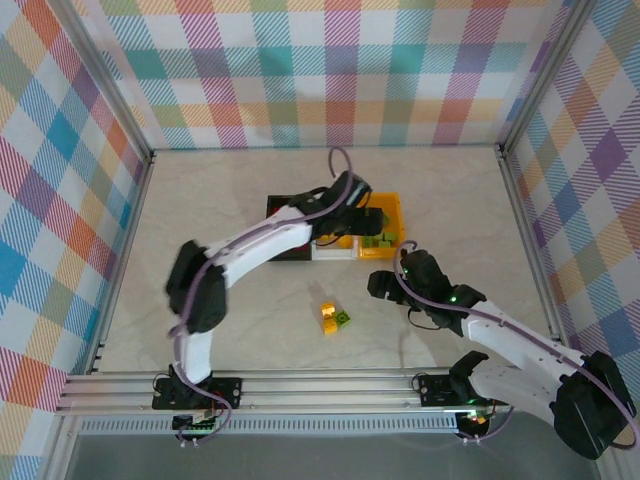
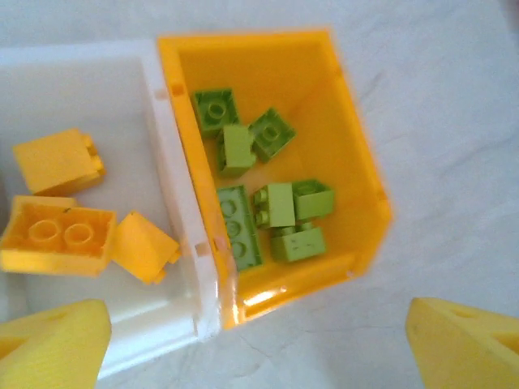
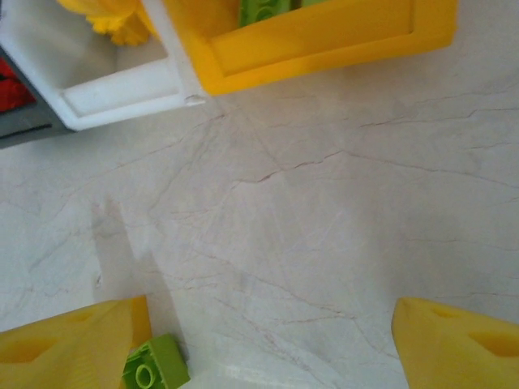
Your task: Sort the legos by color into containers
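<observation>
Green legos lie in the orange bin, yellow ones in the white bin touching it. I see my left fingers spread wide above both. My right fingers are spread too, over the bench, one green lego just beside one finger.

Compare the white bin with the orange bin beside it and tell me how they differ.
The white bin holds yellow bricks; the orange bin holds green bricks. Four bricks show in the white bin and about seven in the orange bin, so the orange one looks fuller. Both are open-topped rectangular bins, standing side by side with their walls touching.
</observation>
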